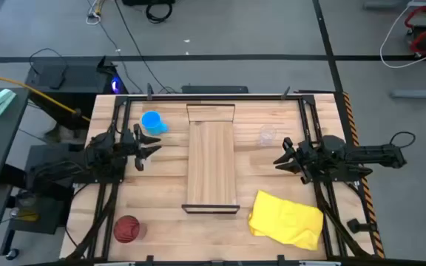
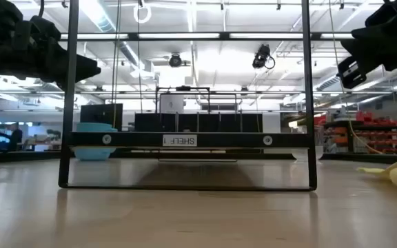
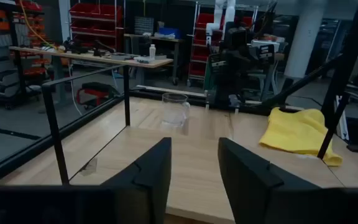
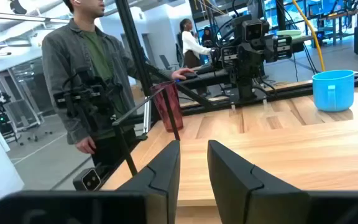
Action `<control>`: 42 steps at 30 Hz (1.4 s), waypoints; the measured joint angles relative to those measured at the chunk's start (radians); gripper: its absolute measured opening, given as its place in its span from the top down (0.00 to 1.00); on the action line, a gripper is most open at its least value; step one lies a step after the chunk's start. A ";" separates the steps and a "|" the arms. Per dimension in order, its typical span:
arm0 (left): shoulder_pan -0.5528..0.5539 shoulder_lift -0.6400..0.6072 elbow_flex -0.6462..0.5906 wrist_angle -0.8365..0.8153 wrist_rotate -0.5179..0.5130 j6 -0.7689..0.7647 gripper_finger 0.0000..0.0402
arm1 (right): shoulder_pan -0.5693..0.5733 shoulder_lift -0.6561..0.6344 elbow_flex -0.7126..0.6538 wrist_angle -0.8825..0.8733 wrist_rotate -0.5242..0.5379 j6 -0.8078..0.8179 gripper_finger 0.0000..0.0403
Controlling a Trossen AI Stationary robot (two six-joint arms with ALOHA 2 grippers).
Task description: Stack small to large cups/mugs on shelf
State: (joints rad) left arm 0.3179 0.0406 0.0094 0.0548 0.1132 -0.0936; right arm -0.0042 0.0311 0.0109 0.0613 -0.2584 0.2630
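The shelf (image 1: 211, 166), a light-wood plank with dark end brackets, lies along the table's middle; nothing stands on it. The blue mug (image 1: 152, 122) stands on its base at the far left, and it also shows in the right wrist view (image 4: 333, 90). The clear cup (image 1: 267, 135) stands right of the shelf's far end, and it also shows in the left wrist view (image 3: 174, 109). The dark red cup (image 1: 126, 230) stands at the near left corner. My left gripper (image 1: 150, 148) hovers open left of the shelf, just near of the blue mug. My right gripper (image 1: 283, 153) hovers open right of the shelf, just near of the clear cup.
A crumpled yellow cloth (image 1: 287, 218) lies at the near right of the table. A black frame rail (image 1: 213, 96) runs round the table's edges. A person (image 4: 89, 74) stands beyond the table's left side, and a second person (image 4: 191, 46) is farther back.
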 joint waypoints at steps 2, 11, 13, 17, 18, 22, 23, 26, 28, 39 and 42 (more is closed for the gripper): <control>0.000 0.000 0.000 0.000 0.000 0.000 0.65 | 0.000 0.000 0.000 0.000 0.000 0.000 0.78; 0.000 0.000 0.000 0.000 0.000 0.000 0.62 | 0.000 0.000 0.000 0.000 0.000 0.000 0.78; 0.000 0.000 0.000 0.000 0.000 0.000 0.63 | 0.000 0.000 0.000 0.000 0.000 0.000 0.78; 0.000 0.000 0.000 0.000 0.000 0.000 0.64 | 0.000 0.000 0.000 0.000 0.000 0.000 0.78; 0.000 0.000 0.000 0.000 0.000 0.000 0.64 | 0.000 0.000 0.000 0.000 0.000 0.000 0.78; 0.000 0.000 0.000 0.000 0.000 0.000 0.65 | 0.000 0.000 0.000 0.000 0.000 0.000 0.78; 0.000 0.000 0.000 0.000 0.000 0.000 0.65 | 0.000 0.000 0.000 0.000 0.000 0.000 0.78; 0.000 0.000 0.000 0.000 0.000 0.000 0.64 | 0.000 0.000 0.000 0.000 0.000 0.000 0.78; 0.000 0.000 0.000 0.000 0.000 0.000 0.64 | 0.000 0.000 0.000 0.000 0.000 0.000 0.78; 0.000 0.000 0.000 0.000 0.000 0.000 0.64 | 0.000 0.000 0.000 0.000 0.000 0.000 0.78; 0.000 0.000 0.000 0.000 0.000 0.000 0.65 | 0.000 0.000 0.000 0.000 0.000 0.000 0.78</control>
State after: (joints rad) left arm 0.3176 0.0408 0.0093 0.0550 0.1131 -0.0934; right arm -0.0040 0.0307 0.0109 0.0616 -0.2584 0.2630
